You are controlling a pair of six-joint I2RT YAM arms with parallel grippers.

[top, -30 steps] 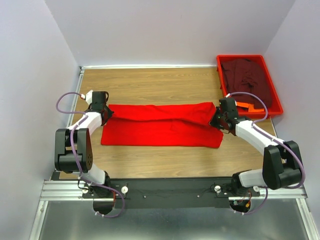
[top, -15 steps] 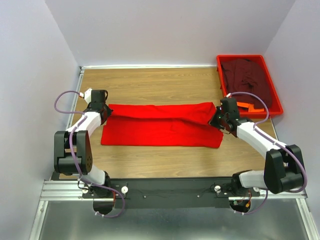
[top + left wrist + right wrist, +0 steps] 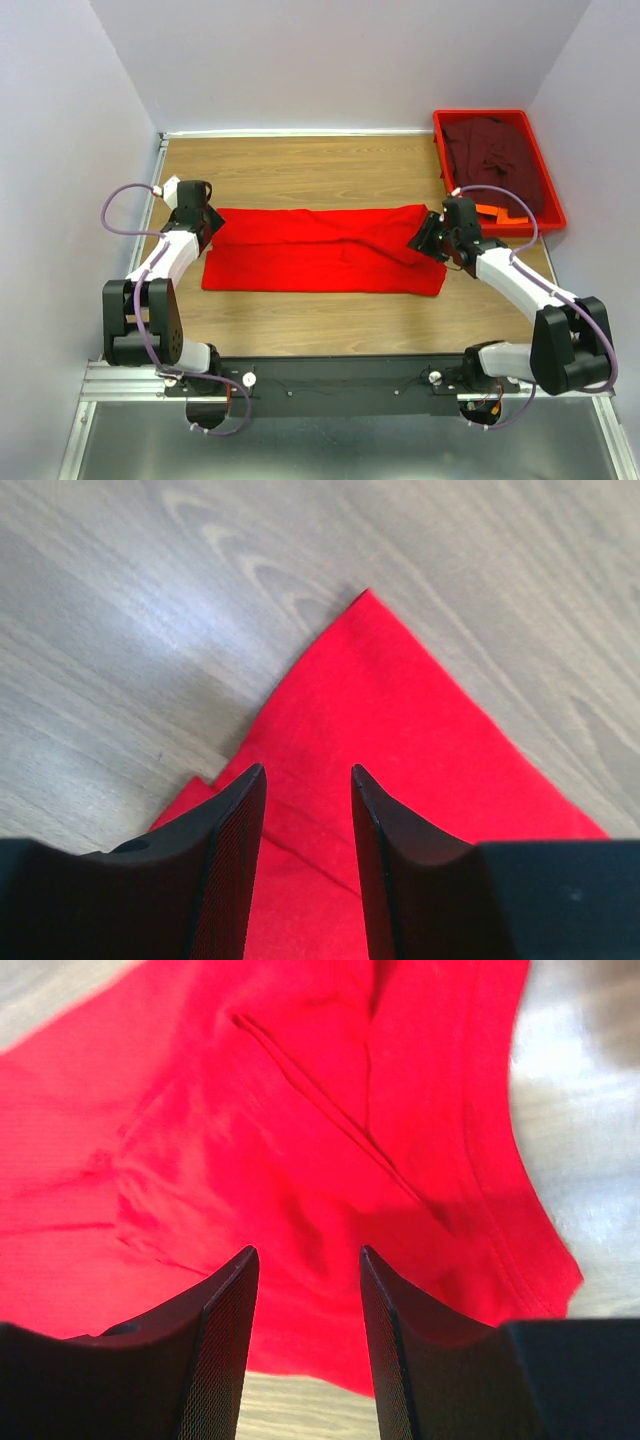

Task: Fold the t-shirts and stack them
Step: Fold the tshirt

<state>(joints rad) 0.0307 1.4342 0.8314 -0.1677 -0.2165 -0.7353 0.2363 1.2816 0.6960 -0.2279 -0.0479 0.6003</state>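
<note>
The bright red t-shirt [image 3: 325, 250] was seen laid out as a long folded band across the middle of the wooden table [image 3: 300, 165], running from centre-left to centre-right of the overhead frame. The left gripper [image 3: 208, 225] was placed at the band's left end, by its upper corner. In the left wrist view its two dark fingers [image 3: 225, 870] were held apart at the bottom of the frame, with a pointed corner of red cloth and bare wood shown beyond the gap, and nothing was clasped between them. The right gripper [image 3: 422, 241] was positioned at the band's right end. In the right wrist view its fingers were likewise parted (the gap much like the other's), with creased red fabric and a seam line shown past them but not pinched. Whether either pair of fingertips touched the cloth could not be told. The dark maroon t-shirt [image 3: 495, 150] was found bunched inside the red tray [image 3: 480, 113] at the upper right of the overhead frame. An orange item [image 3: 497, 213] was seen at the tray's lower end, partly crossed by the right arm's cable.
</note>
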